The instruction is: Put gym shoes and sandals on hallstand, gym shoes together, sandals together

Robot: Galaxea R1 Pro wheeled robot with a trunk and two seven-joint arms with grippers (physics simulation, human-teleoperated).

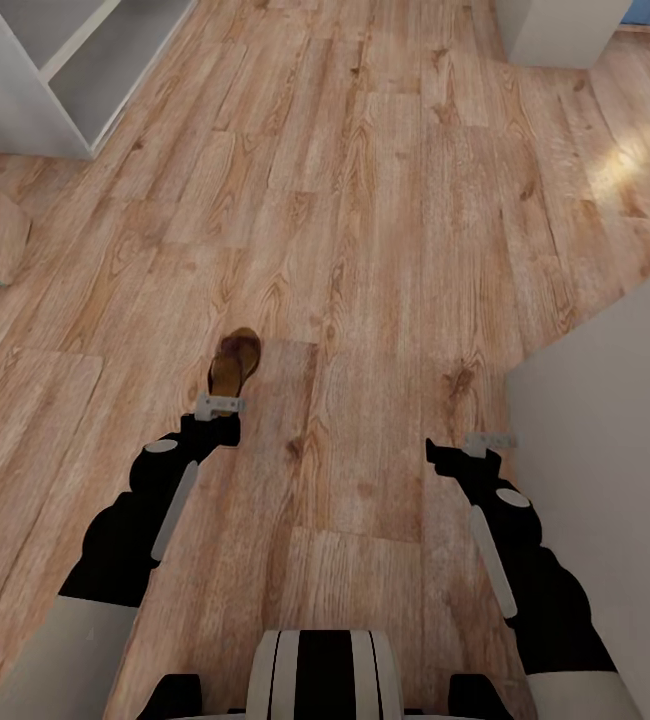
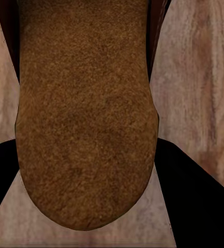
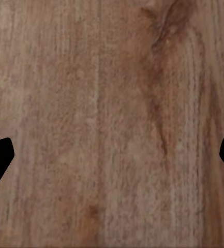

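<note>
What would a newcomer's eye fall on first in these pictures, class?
A lone brown sandal lies on the wood-plank floor, with the left gripper right at its heel. In the left wrist view its tan footbed sits between the dark fingers. The right gripper hangs open over bare planks.

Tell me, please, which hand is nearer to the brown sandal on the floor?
Left. The left hand is right at the sandal, its heel between the fingers. The right hand hangs over bare corridor floor, well to the side.

Sandal (image 1: 235, 362) on floor (image 1: 395, 250), before left arm.
</note>
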